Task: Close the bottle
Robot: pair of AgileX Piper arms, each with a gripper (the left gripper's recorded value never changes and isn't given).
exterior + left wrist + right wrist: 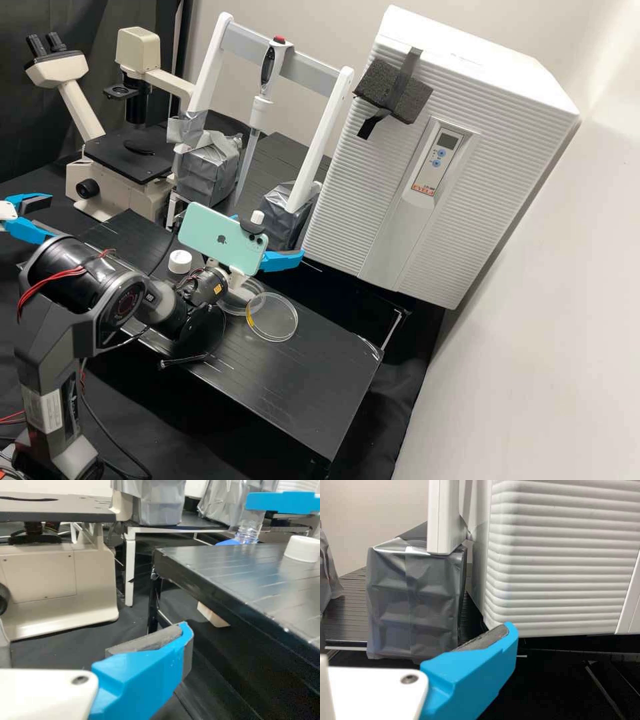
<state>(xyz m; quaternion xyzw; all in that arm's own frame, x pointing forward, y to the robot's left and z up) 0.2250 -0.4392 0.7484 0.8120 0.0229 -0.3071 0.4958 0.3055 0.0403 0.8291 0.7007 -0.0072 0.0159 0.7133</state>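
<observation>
1. My left fingers [145, 677] are smooth, glossy blue plastic. The pad [145, 641] on them is matt grey and looks rubbery.
2. My right fingers [470, 680] have the same plastic and pad.
3. Just ahead of the left fingers, the platform [240, 580] is black and ribbed with a satin sheen.
4. On it, the cap [302, 548] is matt white plastic.
5. Farther ahead, the bottle [248, 527] is clear, shiny plastic.
6. Ahead of the right fingers, the block [412, 605] is wrapped in creased, dull grey tape.
7. Beside the block, the cabinet [560, 555] is ribbed matt white plastic.

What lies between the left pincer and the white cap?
Between left pincer and white cap: only the black platform, its edge and bare top, in left wrist view.
</observation>
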